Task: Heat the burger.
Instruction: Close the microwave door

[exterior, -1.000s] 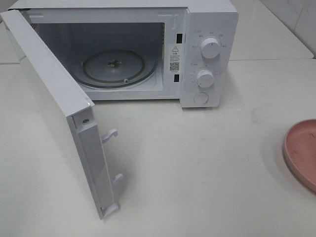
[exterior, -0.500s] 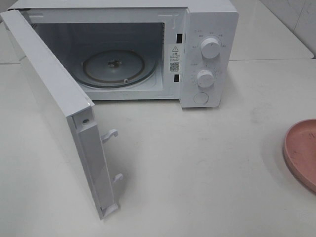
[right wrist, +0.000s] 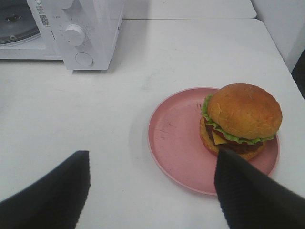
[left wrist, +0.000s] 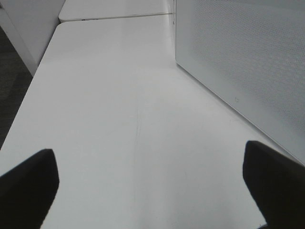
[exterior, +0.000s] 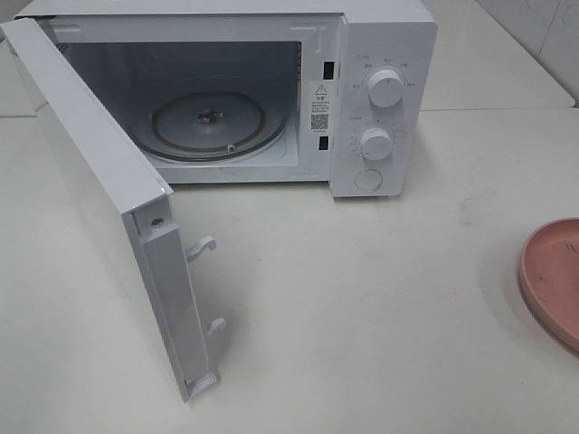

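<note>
The right gripper (right wrist: 150,191) hangs with its jaws spread wide and nothing between them, above the table just short of the pink plate (right wrist: 176,143). Its two dark fingers (right wrist: 52,195) frame that wrist view, one of them overlapping the plate's near rim. The burger (right wrist: 240,119) sits on the plate, toward the side farther from the microwave (right wrist: 90,33), with lettuce and a cheese slice showing under the domed bun. Only this view shows the burger at all.

The left wrist view shows the left gripper (left wrist: 152,186) likewise spread apart and empty, over bare white table (left wrist: 119,119), with the perforated outer face of the microwave door (left wrist: 248,62) just beside it. Neither the plate nor the burger appears here.

From the exterior high camera, neither gripper is in the picture. The microwave (exterior: 380,99) stands at the back of the table with its door (exterior: 109,208) swung wide, the glass turntable (exterior: 217,122) bare inside, and two knobs and a round button on its control panel. Only a sliver of the pink plate (exterior: 552,280) shows at the right edge, well apart from the oven; the burger lies beyond the picture's edge.

Compared with the earlier high views, nothing has shifted: door, turntable and plate sit exactly as before.
</note>
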{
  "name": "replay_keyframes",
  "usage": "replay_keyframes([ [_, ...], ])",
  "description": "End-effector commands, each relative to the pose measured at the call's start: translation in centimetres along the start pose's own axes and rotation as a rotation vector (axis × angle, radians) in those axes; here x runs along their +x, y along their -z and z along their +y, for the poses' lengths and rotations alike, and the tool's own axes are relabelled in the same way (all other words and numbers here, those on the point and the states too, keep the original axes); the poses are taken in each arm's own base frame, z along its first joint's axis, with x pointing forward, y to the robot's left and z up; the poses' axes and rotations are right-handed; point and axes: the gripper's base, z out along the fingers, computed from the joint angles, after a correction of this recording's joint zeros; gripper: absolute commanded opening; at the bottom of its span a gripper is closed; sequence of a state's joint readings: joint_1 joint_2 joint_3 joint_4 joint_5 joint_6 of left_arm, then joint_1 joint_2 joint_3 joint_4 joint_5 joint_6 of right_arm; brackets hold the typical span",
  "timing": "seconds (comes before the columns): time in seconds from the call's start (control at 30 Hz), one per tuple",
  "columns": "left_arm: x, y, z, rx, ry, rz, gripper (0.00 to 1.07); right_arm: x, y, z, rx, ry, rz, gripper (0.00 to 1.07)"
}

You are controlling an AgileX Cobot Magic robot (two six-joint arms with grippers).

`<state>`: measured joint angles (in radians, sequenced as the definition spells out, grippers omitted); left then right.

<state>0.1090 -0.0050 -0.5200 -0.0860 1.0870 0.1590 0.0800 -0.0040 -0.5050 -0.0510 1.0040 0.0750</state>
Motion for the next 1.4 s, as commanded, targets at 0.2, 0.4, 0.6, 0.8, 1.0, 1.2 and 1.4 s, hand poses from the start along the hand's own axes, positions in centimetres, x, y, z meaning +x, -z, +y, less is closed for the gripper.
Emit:
replay_keyframes([
  [0.2,0.1,0.2,0.3,-0.043,-0.012,-0.027,0.98,0.2,0.3,0.0,0.004,0.003,-0.034,0.71],
  [0.4,-0.6,0.5,0.4,-0.049,-0.016,-0.050,0.98,0.2,0.3,0.0,0.004,0.003,-0.034,0.71],
  [0.6,-2.7,0.0,0.7,-0.059,-0.012,-0.107,0.97,0.2,0.3,0.0,0.004,0.003,-0.034,0.71],
  [0.8,-5.2,-2.1,1.1,-0.055,0.005,-0.166,0.81,0.2,0.3,0.0,0.004,0.003,-0.034,0.71],
  [1.0,-6.3,-3.9,1.2,-0.026,0.041,-0.145,0.35,0.2,0.3,0.0,0.004,0.003,-0.034,0.71],
  [1.2,-7.2,-6.7,1.5,-0.014,0.057,-0.060,0.00,0.2,0.3,0.0,0.004,0.003,-0.034,0.71],
  [1.4,-8.0,-10.2,2.0,-0.028,0.060,-0.057,0.00,0.2,0.3,0.0,0.004,0.003,-0.034,0.71],
])
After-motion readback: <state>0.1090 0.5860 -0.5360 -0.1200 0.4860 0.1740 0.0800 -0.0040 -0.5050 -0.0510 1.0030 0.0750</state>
